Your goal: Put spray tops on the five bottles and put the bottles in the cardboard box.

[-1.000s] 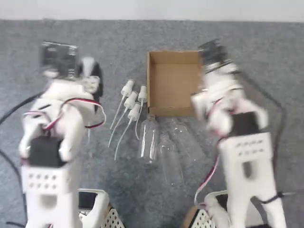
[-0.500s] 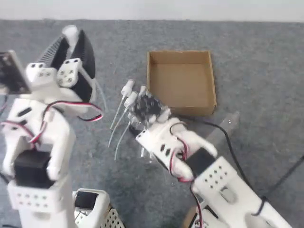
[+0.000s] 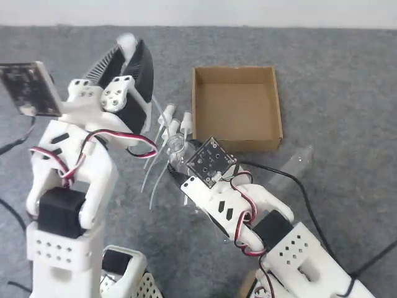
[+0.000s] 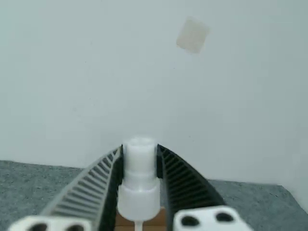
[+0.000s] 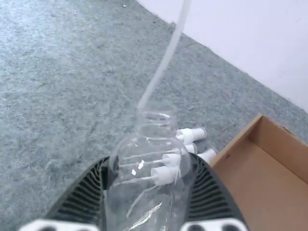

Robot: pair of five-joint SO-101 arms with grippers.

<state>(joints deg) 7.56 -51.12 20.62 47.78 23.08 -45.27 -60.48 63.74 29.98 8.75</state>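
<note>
Close by, over the grey carpet (image 3: pixel 347 93), the right gripper (image 5: pixel 151 174) is clamped around a clear bottle (image 5: pixel 150 144), mouth upward. A thin tube comes down to that mouth from the spray top (image 4: pixel 139 179) pinched in the raised left gripper (image 4: pixel 139 155). Farther off, loose spray tops (image 3: pixel 171 121) lie just beside the open cardboard box (image 3: pixel 233 146).

Grey carpet (image 3: pixel 347 93), white wall (image 4: pixel 72 72)
</note>
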